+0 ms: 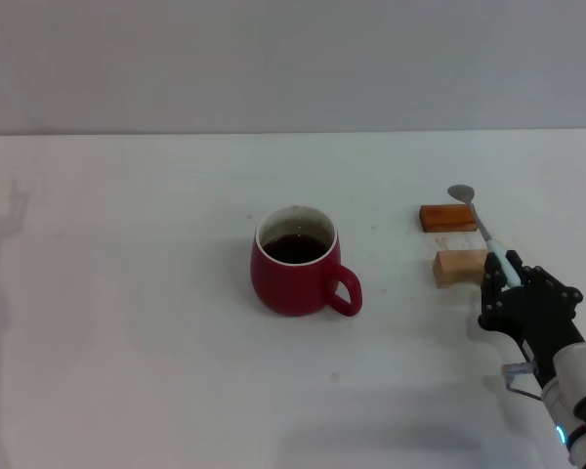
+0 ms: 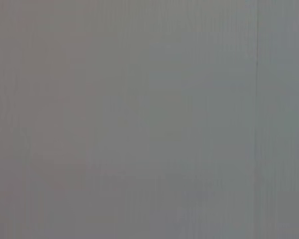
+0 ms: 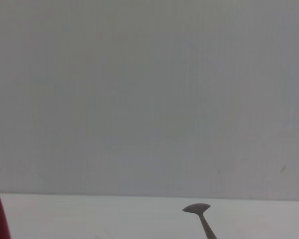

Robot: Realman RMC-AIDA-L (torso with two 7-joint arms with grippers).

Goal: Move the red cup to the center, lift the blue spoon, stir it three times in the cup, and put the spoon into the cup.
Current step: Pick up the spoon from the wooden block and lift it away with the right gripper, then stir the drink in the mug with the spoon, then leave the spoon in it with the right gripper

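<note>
Fingers (image 1: 509,277) clasp blue spoon (image 1: 479,221) above white table (image 1: 127,293).

The round dark-red cup (image 1: 295,276) looks like shiny pottery, smooth all over, with a white inside edge. The thin spoon (image 1: 481,223) has a dull grey metal bowl and neck and a smooth pale-blue handle that looks like plastic. The orange-brown block (image 1: 447,217) looks smooth and a little glossy. The pale block (image 1: 457,267) looks like bare wood, not shiny. The white table (image 1: 127,322) is flat, smooth and matt. The black right gripper (image 1: 513,293) looks like matt plastic.
</note>
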